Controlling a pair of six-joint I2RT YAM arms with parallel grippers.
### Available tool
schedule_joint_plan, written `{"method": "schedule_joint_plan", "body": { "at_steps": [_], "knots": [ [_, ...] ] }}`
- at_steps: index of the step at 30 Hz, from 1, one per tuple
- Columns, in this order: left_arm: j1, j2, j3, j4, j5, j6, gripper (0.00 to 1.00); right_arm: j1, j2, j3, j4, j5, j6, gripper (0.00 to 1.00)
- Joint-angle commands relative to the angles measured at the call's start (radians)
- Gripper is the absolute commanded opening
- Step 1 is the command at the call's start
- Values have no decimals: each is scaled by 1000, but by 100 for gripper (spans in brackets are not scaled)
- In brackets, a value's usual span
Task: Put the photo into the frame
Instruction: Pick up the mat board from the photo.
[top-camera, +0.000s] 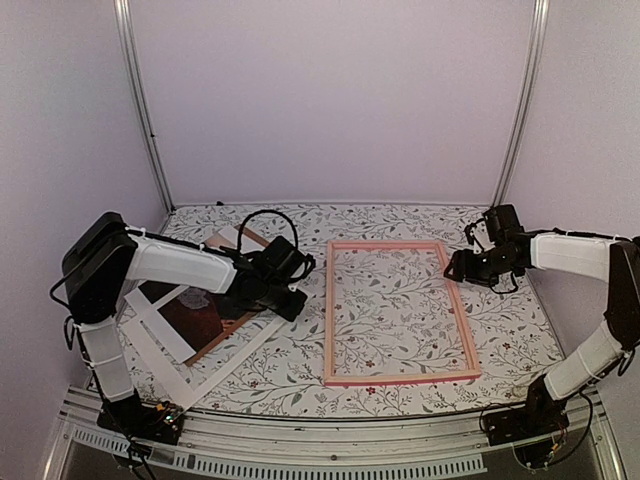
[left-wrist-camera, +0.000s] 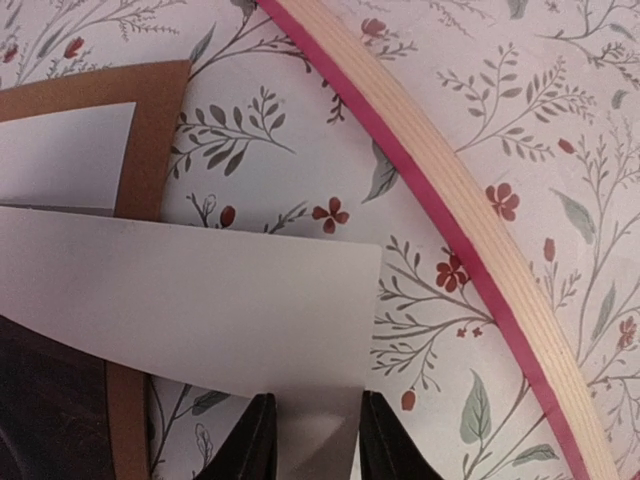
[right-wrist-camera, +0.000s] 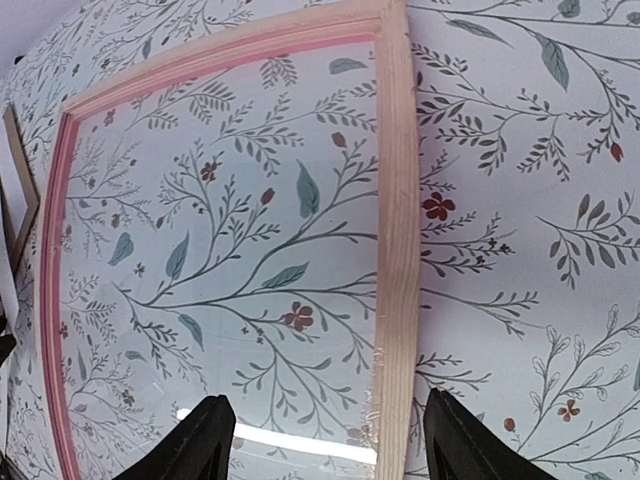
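Photo (top-camera: 200, 312) lies flat on the left of the surface (top-camera: 520, 320), well apart from the frame (top-camera: 400, 378) and not in it. It sits on the brown backing board (left-wrist-camera: 155, 110), with the white mat board (left-wrist-camera: 200, 300) lying across part of it. Frame is flat mid-surface and its opening shows only the floral cover.

Left claw (left-wrist-camera: 315, 400) is partly open, tips down at the mat board's corner. White sheet shows in the gap between the tips, and no pinch on it is visible. Right claw (right-wrist-camera: 335, 430) is part open, one finger either side of the frame's right rail near the far corner, holding nothing.

Judged step: early, clearing the mat board off to free the photo. The photo itself is ungrasped. The next move likely calls for sliding or lifting the mat aside and catching a photo edge. The photo then goes right and needs squaring to the rails before lowering. The right claw could steady the frame.
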Motion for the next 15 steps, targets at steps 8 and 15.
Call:
{"method": "schedule_joint_plan", "body": {
  "at_steps": [8,15],
  "knots": [
    [4,-130,23,24,22,-39,28,274,-7,143,62,-133,106,69],
    [-5,-188,9,78,45,-89,27,427,132,295,181,-223,222,70]
  ]
}}
